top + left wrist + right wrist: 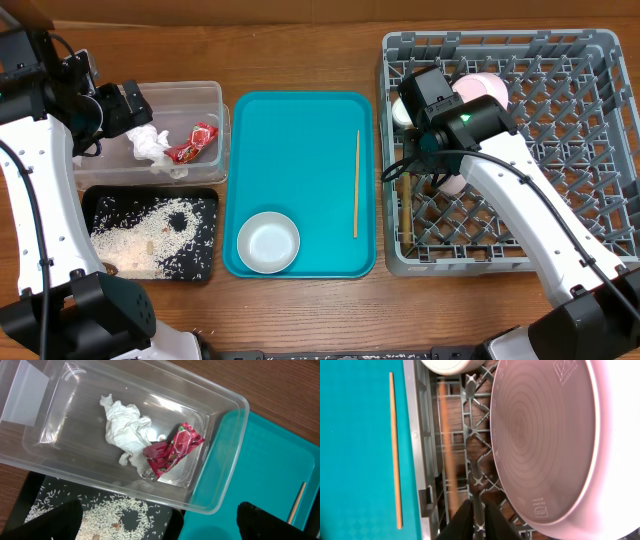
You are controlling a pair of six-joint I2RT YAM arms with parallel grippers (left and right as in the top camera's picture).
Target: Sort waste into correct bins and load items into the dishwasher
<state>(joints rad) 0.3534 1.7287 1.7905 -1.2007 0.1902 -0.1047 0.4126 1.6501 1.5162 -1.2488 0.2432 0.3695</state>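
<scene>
The right hand (pixel 478 509) hangs over the grey dish rack (pixel 422 435), fingers (pixel 457 522) almost together. A blurred chopstick (pixel 447 445) meets their tips; gripped or not, I cannot tell. The other chopstick (pixel 395 450) lies flat on the teal tray (pixel 355 460), beside this hand. It looks light, stiff and smooth, so it may roll: pinch it across the middle. The left hand (pixel 160 522) is spread wide above the clear tub (pixel 231 450).

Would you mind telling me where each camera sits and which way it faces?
Overhead: above the table, facing straight down; the left arm and right arm show.
Left wrist: above the clear tub, looking into it; its two fingers show.
Right wrist: at the dish rack, facing the pink plate; its fingertips show.
Shared: both wrist views catch the chopstick on the teal tray.
</scene>
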